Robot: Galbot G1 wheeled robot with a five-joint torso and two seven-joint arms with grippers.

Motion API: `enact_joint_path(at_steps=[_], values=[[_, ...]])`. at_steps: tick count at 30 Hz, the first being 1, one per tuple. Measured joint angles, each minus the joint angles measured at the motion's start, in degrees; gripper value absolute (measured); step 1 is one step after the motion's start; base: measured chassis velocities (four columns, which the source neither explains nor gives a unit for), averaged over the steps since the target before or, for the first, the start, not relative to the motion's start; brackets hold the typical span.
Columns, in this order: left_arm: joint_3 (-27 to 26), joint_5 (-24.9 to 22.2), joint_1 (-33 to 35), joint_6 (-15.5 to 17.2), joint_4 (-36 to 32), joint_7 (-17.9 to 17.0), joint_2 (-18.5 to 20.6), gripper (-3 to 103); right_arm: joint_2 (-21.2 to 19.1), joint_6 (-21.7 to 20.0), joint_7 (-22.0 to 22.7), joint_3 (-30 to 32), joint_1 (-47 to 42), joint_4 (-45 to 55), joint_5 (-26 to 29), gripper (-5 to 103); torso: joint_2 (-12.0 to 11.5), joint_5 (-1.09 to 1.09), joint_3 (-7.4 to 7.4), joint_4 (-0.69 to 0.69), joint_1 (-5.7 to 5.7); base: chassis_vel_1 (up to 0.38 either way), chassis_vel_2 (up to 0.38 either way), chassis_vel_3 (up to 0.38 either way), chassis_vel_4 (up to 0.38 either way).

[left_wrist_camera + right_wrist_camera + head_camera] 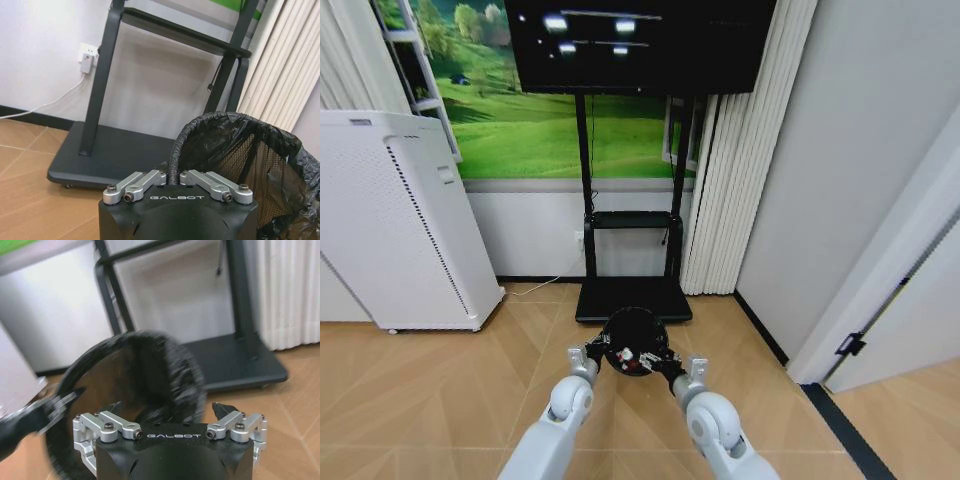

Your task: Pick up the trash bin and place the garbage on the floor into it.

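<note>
The trash bin [632,338] hangs between my two arms, just in front of the black TV stand base [633,298], above the parquet floor [420,400]; red and white scraps show inside it. My left claw [173,176] is clenched on its liner-wrapped rim. My right claw [170,412] sits spread wide at the opposite side, released, the rim between its tips. Both forearms reach forward, converging. "GALBOT" reads on each wrist housing. White perforated appliance [400,220] stands off left.

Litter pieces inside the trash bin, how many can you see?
2 show in the trash bin, held by the left gripper: a red-and-white piece toward the left gripper, another beside it. More may be hidden.
</note>
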Motion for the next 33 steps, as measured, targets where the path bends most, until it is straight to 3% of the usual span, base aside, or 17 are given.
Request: enact_joint_path(at_steps=[3, 4, 6, 8, 11, 14, 21, 33], values=[[-2.07, 0.09, 1.69, 0.01, -1.46, 0.47, 1.24, 6, 0.02, 5.09, -1.29, 3.61, -1.79, 1.15, -2.52, 100, 0.0, 0.0, 0.0, 0.01, 0.0, 0.0, 0.0, 0.0, 0.0], [-2.07, 0.09, 1.69, 0.01, -1.46, 0.47, 1.24, 6, 0.02, 5.09, -1.29, 3.61, -1.79, 1.15, -2.52, 100, 0.0, 0.0, 0.0, 0.01, 0.0, 0.0, 0.0, 0.0, 0.0], [-4.5, -0.1, 3.59, 0.02, -3.87, 0.66, 2.84, 6, -0.04, 10.47, -1.47, 6.15, -4.39, 1.93, -8.32, 100, 0.0, 0.0, 0.0, 0.01, 0.0, 0.0, 0.0, 0.0, 0.0], [-5.13, -0.23, 4.03, 0.03, -4.57, 0.64, 3.27, 6, -0.05, 11.22, -1.5, 6.56, -4.93, 2.14, -9.75, 100, 0.0, 0.01, 0.0, 0.0, 0.0, 0.0, 0.0, 0.0, 0.0], [-8.66, -0.58, 6.84, 0.54, -8.58, 0.38, 5.56, 6, 0.22, 15.62, -2.44, 8.44, -9.04, 3.18, -19.21, 100, 0.0, 0.0, 0.0, 0.0, 0.0, 0.0, 0.0, 0.0, 0.0], [-10.44, -0.77, 8.66, 0.69, -10.79, 0.35, 6.58, 6, 0.6, 17.95, -3.16, 8.79, -11.17, 2.66, -22.23, 100, 0.0, 0.0, -0.01, 0.01, 0.0, 0.0, 0.0, 0.0, 0.0], [-13.47, -0.76, 11.85, 0.9, -13.19, 0.3, 7.23, 6, 0.51, 20.47, -3.05, 8.54, -14.4, 1.04, -24.47, 100, 0.0, 0.0, 0.0, 0.01, 0.0, 0.0, 0.0, 0.0, 0.0], [-12.63, -1.22, 9.54, 1.05, -12.19, -1.0, 7.04, 6, -0.27, 20.82, -2.16, 8.39, -15.24, 2.13, -24.21, 100, 0.0, 0.01, 0.01, -0.01, 0.0, 0.093, -0.03, -0.091, 0.029]])
